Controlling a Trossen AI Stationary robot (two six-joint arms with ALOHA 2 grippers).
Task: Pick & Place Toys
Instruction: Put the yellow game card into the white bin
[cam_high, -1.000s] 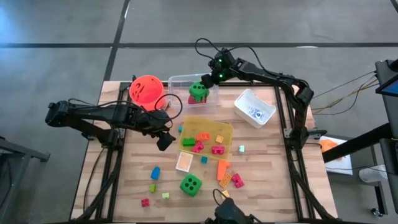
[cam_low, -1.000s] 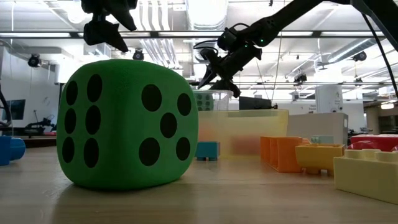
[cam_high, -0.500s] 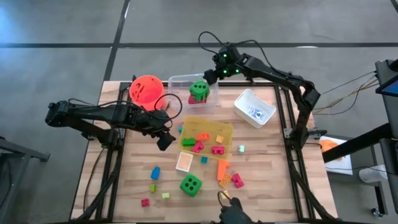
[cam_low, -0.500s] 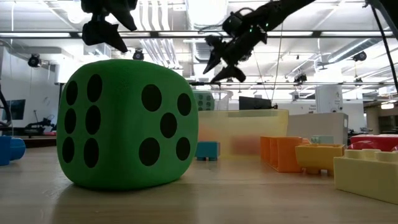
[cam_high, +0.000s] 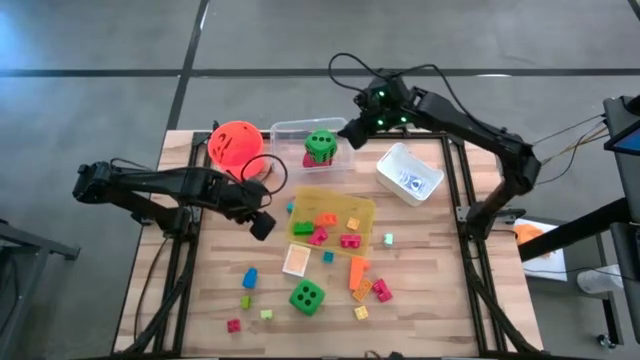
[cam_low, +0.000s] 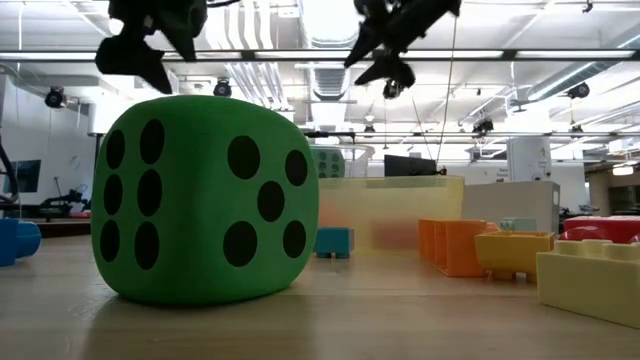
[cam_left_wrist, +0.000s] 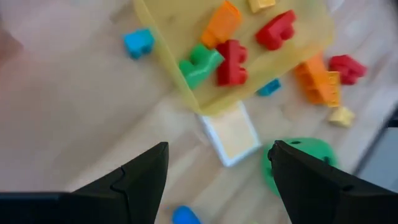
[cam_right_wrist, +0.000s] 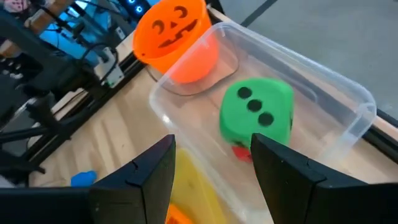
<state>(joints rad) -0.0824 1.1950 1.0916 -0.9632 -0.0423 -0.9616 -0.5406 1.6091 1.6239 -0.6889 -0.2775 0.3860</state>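
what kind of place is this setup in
Probably a robotics lab or workshop hall: the wooden slatted table stands on bare grey concrete floor, with long ceiling strip lights and computer monitors in the room behind.

Bare wood lies open between orange bucket (cam_high: 236, 143) and blue block (cam_high: 250, 277). Yellow tray (cam_high: 360, 207) and scattered blocks crowd table centre.

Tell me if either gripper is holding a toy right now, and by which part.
Nothing is held. The right gripper hangs open beside the clear tray with the green die; the left gripper is open and empty.
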